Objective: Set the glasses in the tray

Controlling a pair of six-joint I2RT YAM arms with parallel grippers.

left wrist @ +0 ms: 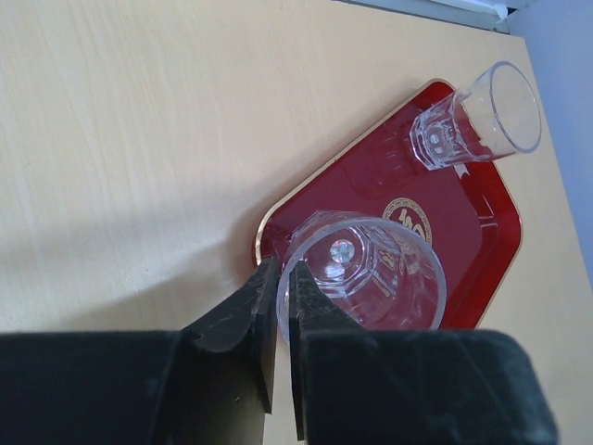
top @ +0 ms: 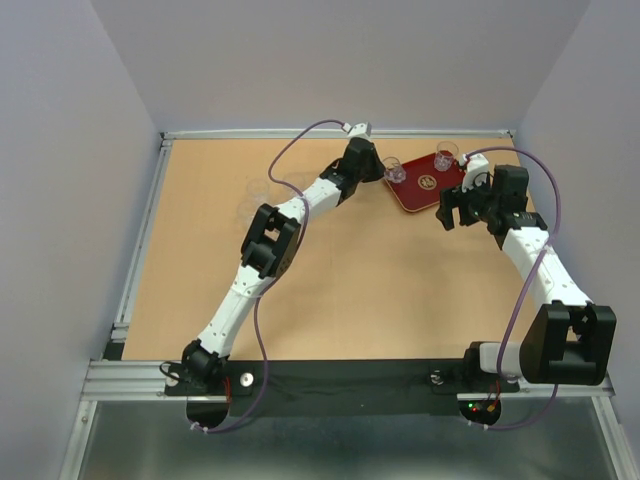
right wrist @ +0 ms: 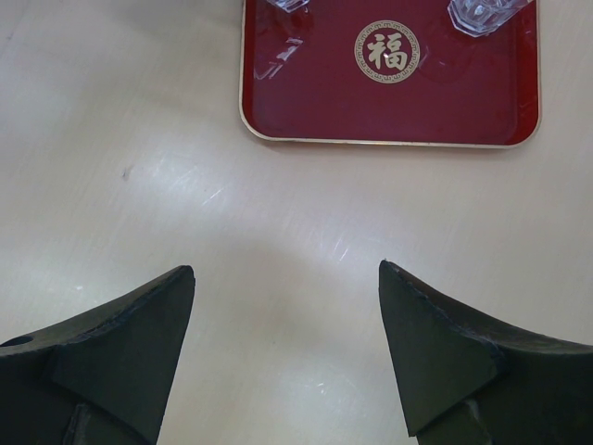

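Left gripper [left wrist: 283, 278] narrow, pinching rim wall of upright glass [left wrist: 366, 273], one finger inside, one outside. Glass over tray [left wrist: 482, 232] corner nearest left gripper, just inside rim; touching floor or not, cannot tell. Right gripper [right wrist: 285, 269] wide, empty, short of tray.

Bright, even overhead light, soft shadows, faint sheen on the table [right wrist: 278, 232]; near pincer edges blurred.
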